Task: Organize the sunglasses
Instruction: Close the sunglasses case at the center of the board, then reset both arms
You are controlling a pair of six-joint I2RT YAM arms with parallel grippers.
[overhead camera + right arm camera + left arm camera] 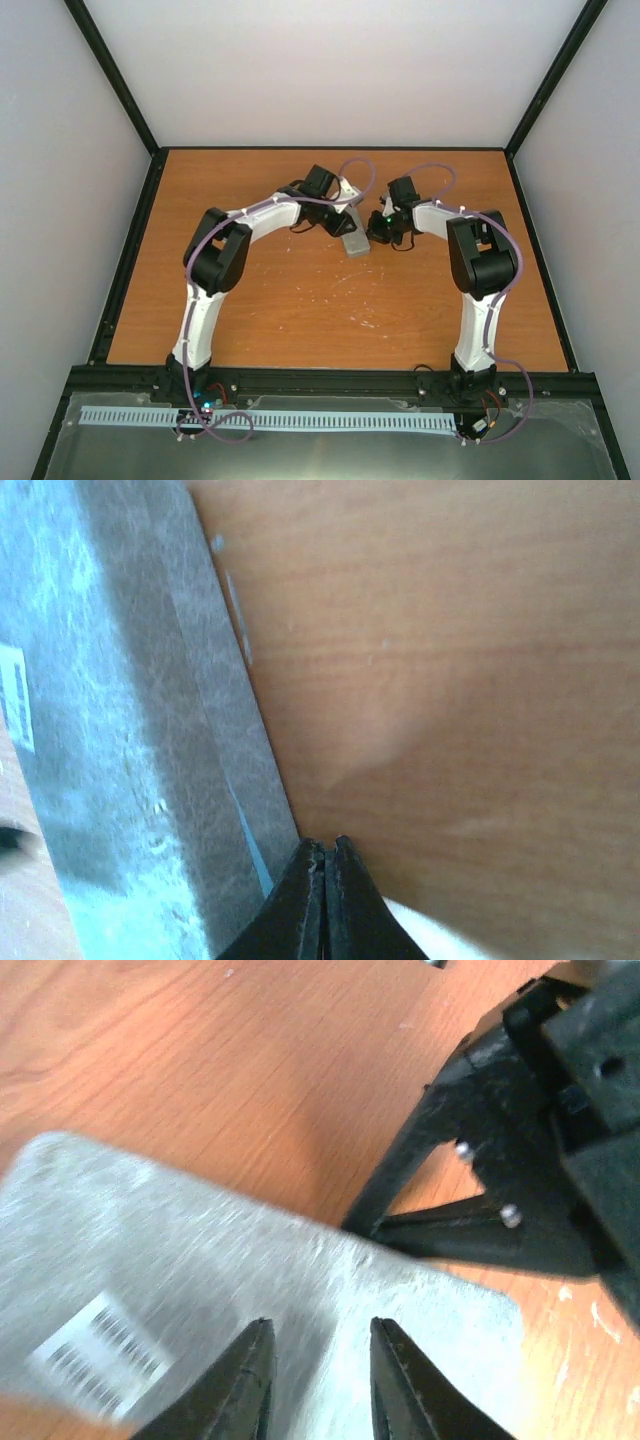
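A grey rectangular case lies shut on the wooden table between my two grippers. The sunglasses are hidden. My left gripper hovers over the case's grey lid, fingers slightly apart with nothing between them. A barcode label sits on the lid. My right gripper is shut, its tips against the long side of the case. A thin pale blue sliver shows in the case's seam beside those tips. In the left wrist view the right gripper's black fingers touch the case's far edge.
The brown wooden table is ringed by a black frame and pale walls. Both arms reach in toward the middle back of the table, the left gripper and the right gripper close together at the case.
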